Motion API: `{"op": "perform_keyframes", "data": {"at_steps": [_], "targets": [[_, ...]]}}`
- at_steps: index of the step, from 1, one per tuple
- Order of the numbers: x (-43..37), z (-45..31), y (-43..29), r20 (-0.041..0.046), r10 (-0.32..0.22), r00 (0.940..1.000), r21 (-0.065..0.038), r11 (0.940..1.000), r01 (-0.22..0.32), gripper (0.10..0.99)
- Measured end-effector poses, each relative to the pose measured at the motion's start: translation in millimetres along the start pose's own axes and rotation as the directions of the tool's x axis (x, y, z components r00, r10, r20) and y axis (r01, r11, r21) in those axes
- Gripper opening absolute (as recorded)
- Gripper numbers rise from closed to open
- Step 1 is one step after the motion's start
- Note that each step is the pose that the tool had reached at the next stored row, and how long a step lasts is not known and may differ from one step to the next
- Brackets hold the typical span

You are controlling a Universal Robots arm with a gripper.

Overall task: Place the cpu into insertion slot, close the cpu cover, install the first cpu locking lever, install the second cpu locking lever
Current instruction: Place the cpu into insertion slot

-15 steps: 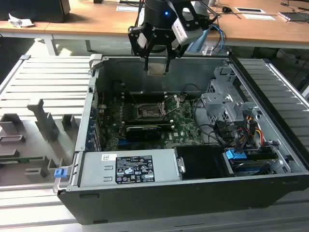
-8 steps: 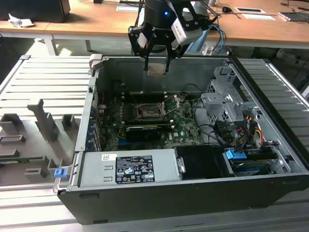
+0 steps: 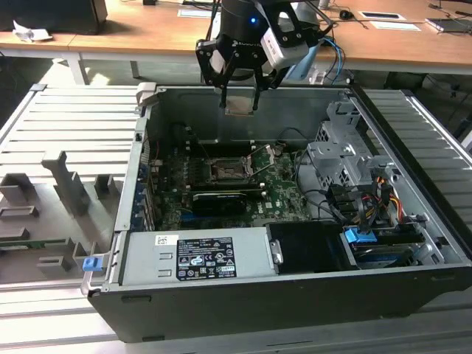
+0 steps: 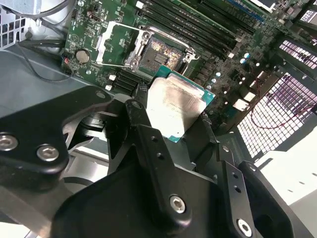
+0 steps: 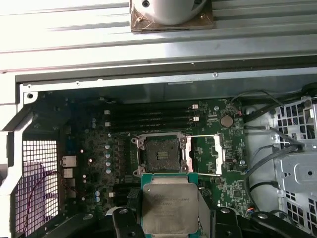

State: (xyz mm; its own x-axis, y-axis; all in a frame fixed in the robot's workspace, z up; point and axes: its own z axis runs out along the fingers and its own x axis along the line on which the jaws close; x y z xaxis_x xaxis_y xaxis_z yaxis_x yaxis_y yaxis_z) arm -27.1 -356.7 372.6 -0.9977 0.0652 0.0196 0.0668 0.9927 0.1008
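My gripper (image 3: 240, 102) hangs above the open computer case, shut on the cpu (image 3: 240, 107). In both wrist views the cpu (image 4: 174, 105) (image 5: 169, 207) is a silver-grey square on a green base, clamped by its edges between my black fingers (image 4: 141, 116). Below it the insertion slot (image 3: 227, 171) (image 4: 161, 51) (image 5: 161, 153) lies bare on the green board, with its contact field showing. The cpu cover (image 4: 115, 43) (image 5: 214, 154) is swung open and lies beside the slot. I am well above the slot and touch nothing on the board.
The grey case walls (image 3: 243, 118) ring the board. A labelled power supply (image 3: 195, 258) sits at the front, a drive cage (image 3: 343, 158) with cables at the exterior view's right. A long black card (image 3: 218, 200) lies in front of the slot, memory slots (image 5: 148, 115) beyond it.
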Motion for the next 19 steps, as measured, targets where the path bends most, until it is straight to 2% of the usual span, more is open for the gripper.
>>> {"op": "perform_keyframes", "data": {"at_steps": [19], "targets": [[0.0,0.0,0.0,0.0065,0.064,0.9979,-0.002,0.9979,-0.064,0.541]]}}
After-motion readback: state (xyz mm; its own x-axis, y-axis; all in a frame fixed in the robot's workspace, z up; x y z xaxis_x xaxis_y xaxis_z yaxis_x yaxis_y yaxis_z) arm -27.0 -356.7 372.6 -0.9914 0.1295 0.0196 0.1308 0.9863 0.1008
